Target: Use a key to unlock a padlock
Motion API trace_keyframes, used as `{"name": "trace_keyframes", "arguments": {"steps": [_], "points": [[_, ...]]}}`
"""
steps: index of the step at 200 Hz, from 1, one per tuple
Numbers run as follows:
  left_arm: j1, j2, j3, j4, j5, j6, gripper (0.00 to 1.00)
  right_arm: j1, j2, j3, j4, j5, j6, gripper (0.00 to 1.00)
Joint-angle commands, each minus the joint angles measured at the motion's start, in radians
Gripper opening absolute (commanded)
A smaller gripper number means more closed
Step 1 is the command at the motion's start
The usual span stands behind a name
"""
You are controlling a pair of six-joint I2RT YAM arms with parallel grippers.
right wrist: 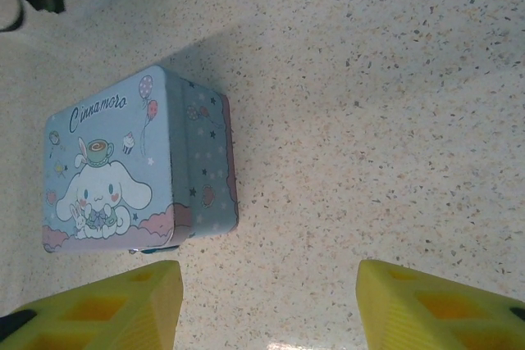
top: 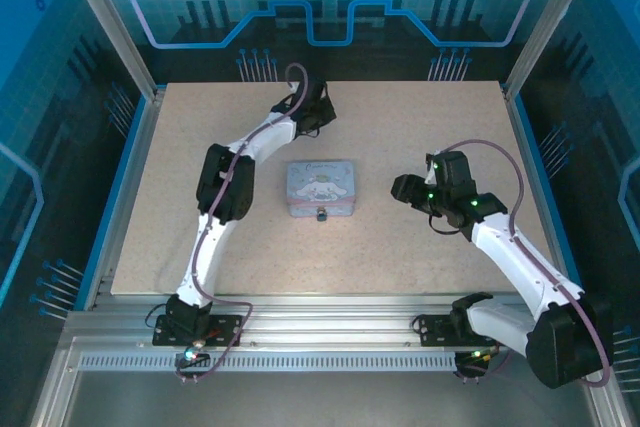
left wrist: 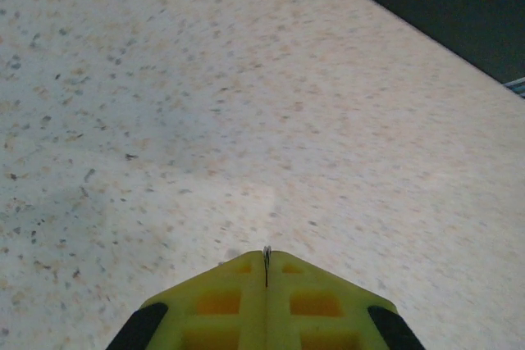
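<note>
Beyond the tin [top: 320,187], toward the far edge of the surface [top: 450,127], the L fingers [left wrist: 230,305] are pressed together w/ the key [left wrist: 267,258] pinched between the tips. Only a thin dark sliver pokes out, over bare speckled top.

Right of the tin, near but not touching it, the R fingers [right wrist: 131,305] stand spread apart w/ nothing between them, facing the tin.

The padlock [top: 322,214] sits at the middle of the tin's near wall, touching it. It's tiny, so detail is too small to tell.

The tin lies flat, lid up, pale blue w/ cartoon print, approx. mid-surface between both arms.
</note>
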State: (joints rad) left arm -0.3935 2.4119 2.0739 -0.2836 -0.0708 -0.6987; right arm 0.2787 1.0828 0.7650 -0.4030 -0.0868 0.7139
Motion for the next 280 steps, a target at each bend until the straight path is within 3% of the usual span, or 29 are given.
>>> {"name": "trace_keyframes", "arguments": {"steps": [1, 88, 156, 225, 280], "points": [[0.004, -0.122, -0.041, -0.040, 0.089, 0.051, 0.00, 0.003, 0.002, 0.004, -0.011, -0.014, -0.012, 0.59], [0.003, -0.573, -0.449, -0.095, 0.353, 0.105, 0.00, 0.038, 0.030, 0.101, 0.007, -0.133, -0.077, 0.58], [-0.011, -0.882, -0.701, -0.170, 0.512, 0.172, 0.00, 0.099, 0.122, 0.255, 0.022, -0.310, -0.228, 0.44], [-0.043, -1.059, -0.876, -0.161, 0.654, 0.157, 0.00, 0.198, 0.188, 0.286, 0.117, -0.476, -0.301, 0.45], [-0.091, -1.096, -0.893, -0.174, 0.710, 0.154, 0.00, 0.237, 0.184, 0.276, 0.159, -0.556, -0.352, 0.49]]}}
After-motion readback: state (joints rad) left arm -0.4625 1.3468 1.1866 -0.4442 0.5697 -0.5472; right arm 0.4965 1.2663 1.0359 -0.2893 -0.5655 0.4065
